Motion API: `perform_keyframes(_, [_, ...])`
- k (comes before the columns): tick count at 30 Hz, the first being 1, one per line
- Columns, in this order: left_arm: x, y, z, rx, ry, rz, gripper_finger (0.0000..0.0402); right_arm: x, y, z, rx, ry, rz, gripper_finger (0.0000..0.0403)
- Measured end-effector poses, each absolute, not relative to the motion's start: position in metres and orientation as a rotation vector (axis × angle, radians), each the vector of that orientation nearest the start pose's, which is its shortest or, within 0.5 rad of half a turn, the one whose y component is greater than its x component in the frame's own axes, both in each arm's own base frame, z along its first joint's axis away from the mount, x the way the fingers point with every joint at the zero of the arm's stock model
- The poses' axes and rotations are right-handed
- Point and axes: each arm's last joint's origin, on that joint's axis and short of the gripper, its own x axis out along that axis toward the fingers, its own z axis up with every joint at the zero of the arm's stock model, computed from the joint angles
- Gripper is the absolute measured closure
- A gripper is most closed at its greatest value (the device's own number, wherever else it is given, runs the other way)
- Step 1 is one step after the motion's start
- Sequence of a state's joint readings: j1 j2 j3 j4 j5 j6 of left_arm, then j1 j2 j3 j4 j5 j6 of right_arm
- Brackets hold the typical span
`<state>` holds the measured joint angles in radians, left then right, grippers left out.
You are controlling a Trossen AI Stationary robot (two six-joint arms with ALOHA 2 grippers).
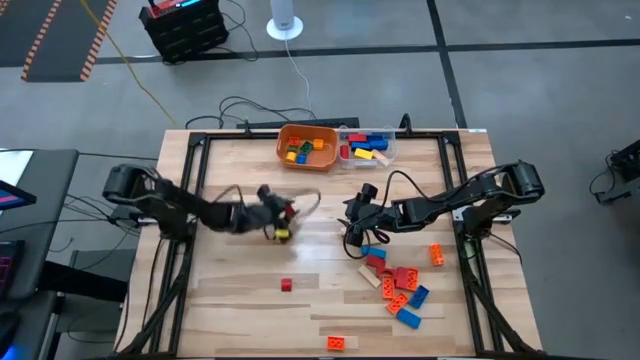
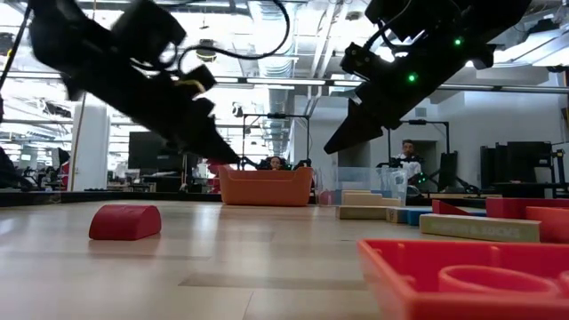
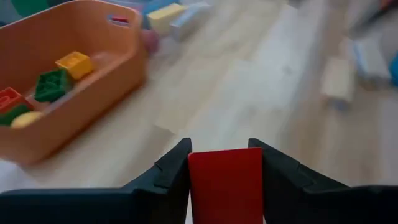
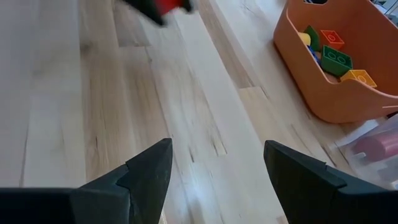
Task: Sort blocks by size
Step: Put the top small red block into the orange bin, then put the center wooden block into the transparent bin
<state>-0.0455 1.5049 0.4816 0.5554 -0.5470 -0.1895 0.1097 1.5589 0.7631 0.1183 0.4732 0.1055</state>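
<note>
Above mid-table, a red block [image 3: 226, 183] is clamped between the fingers of the left gripper [image 3: 225, 168], near the orange bowl [image 1: 306, 146]. The right gripper [image 4: 217, 165] is held spread and empty beside the block pile [image 1: 400, 285].

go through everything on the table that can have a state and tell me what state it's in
left gripper: shut on a red block, above mid-table.
right gripper: open, empty, above the table.
orange bowl: upright, holding small blocks.
clear container: upright, holding longer blocks.
loose blocks: scattered, unsorted on the table.
</note>
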Motion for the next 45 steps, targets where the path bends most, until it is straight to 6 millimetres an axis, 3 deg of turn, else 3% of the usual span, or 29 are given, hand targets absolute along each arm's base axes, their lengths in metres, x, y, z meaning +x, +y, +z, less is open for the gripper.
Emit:
perform_keyframes(6, [0.265,0.07,0.157,-0.137,0.333,0.506,0.0264,0.304,0.02,0.176,-0.094,0.629,-0.383,0.0117])
perform_keyframes(15, [0.287,0.139,0.202,-0.029,0.387,0.568,0.0263,0.305,0.018,0.177,-0.105,0.624,-0.385,0.0117])
perform_keyframes(19, [0.292,0.177,0.201,-0.036,0.449,0.622,0.0263,0.305,0.019,0.177,-0.111,0.618,-0.379,0.0117])
perform_keyframes(23, [0.291,0.202,0.186,-0.096,0.542,0.66,0.0253,0.304,0.021,0.176,-0.116,0.629,-0.372,0.0117])
perform_keyframes(29, [0.295,0.207,0.191,-0.1,0.568,0.61,0.0197,0.303,0.019,0.175,-0.115,0.642,-0.379,0.0117])
perform_keyframes(34, [0.299,0.194,0.212,-0.032,0.515,0.553,0.0173,0.301,0.021,0.173,-0.124,0.675,-0.37,0.0117])
perform_keyframes(40, [0.307,0.148,0.232,0.051,0.533,0.408,0.0171,0.296,0.037,0.164,-0.08,0.772,-0.178,0.0117])
perform_keyframes(45, [0.309,0.109,0.232,0.107,0.554,0.339,0.0171,0.297,0.047,0.149,-0.138,0.776,-0.121,0.0117])
